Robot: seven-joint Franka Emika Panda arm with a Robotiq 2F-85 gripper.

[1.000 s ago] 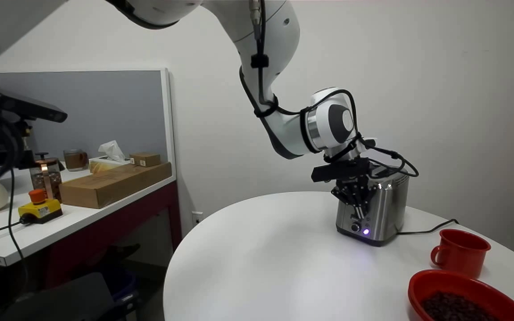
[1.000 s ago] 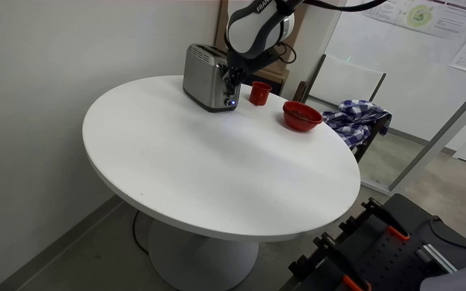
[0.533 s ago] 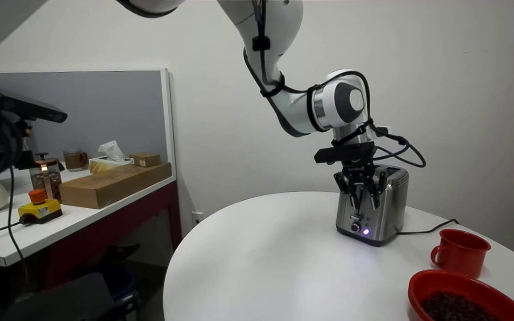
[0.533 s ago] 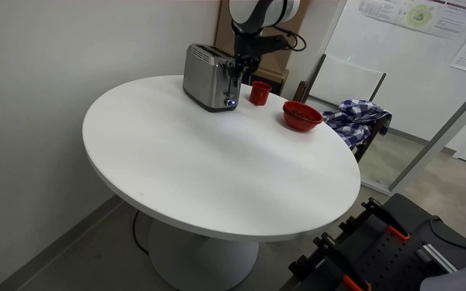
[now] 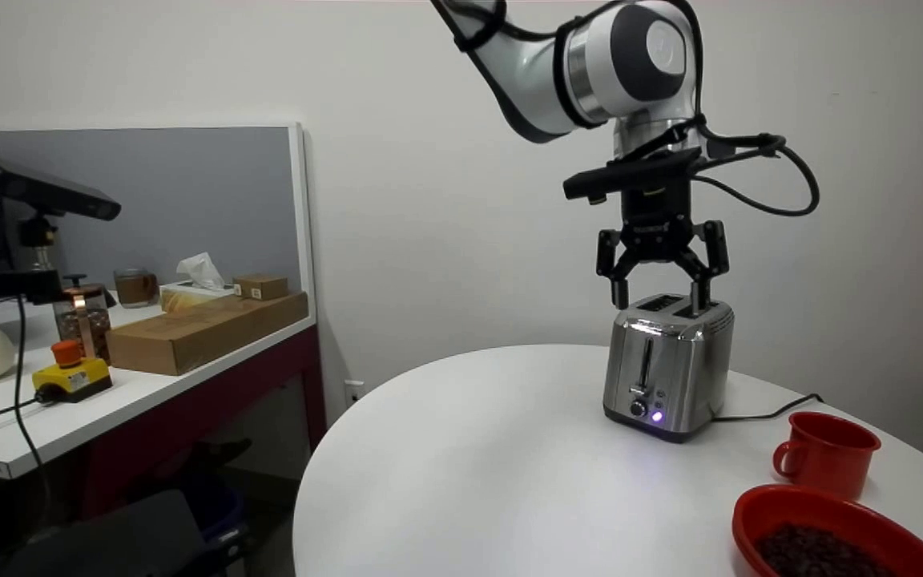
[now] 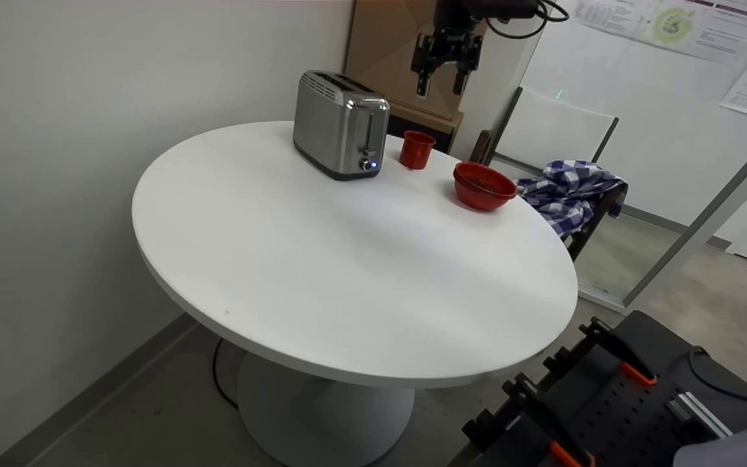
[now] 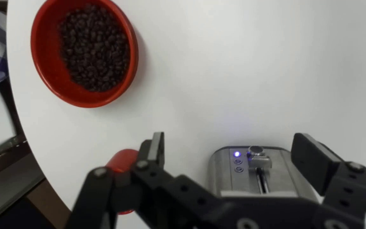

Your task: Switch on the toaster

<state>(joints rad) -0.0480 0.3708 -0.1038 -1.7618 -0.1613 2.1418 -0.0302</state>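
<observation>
The steel toaster [image 5: 698,373] stands upright on the white table, its control face uncovered in both exterior views. Its lever [image 7: 260,162] sits at the low end of its slot, right above the round knob [image 7: 255,149]. Beside the knob a violet-blue light [image 7: 237,154] glows. My gripper [image 6: 441,87] hangs in the air higher than the toaster and out in front of its control face, touching nothing. Its fingers are spread wide with nothing between them, and in the wrist view the toaster appears below, in the gap. The gripper's base covers the toaster's top there.
A red mug [image 5: 830,457] stands near the toaster, and a red bowl [image 7: 132,54] of dark beans is farther along the round table [image 6: 321,279]. The toaster's cord [image 5: 774,413] runs over the tabletop. A wall rises behind.
One second ago my gripper was closed low at the toaster's lever. It has opened wide, risen and drawn away from the control face. The light was lit throughout; the lever has stayed low.
</observation>
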